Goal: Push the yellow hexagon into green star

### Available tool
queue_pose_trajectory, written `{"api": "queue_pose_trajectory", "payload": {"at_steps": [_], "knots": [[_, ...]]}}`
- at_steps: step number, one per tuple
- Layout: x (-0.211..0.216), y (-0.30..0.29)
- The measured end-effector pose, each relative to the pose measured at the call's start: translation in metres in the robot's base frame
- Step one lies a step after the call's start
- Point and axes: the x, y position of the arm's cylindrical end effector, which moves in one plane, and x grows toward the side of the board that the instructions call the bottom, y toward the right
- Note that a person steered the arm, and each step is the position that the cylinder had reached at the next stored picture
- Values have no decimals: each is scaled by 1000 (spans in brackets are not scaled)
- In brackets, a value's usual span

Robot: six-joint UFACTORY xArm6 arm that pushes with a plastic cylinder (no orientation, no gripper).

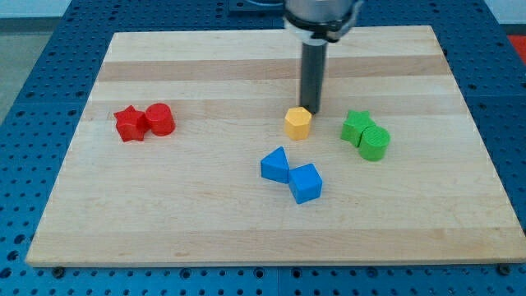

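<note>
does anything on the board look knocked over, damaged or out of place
Nothing stands out. The blocks sit flat in tidy pairs: red star beside red cylinder, blue triangle beside blue cube, green star touching green cylinder. The yellow hexagon sits alone, my tip just above-right of it.

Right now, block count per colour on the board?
Red: 2, red star and red cylinder
Yellow: 1, yellow hexagon
Green: 2, green star and green cylinder
Blue: 2, blue triangle and blue cube
Total: 7
My tip sits just above-right of the yellow hexagon.
</note>
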Motion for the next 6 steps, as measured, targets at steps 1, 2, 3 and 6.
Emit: {"api": "queue_pose_trajectory", "payload": {"at_steps": [1,2,3,6], "knots": [[0,-8],[0,-42],[0,-75],[28,-3]]}}
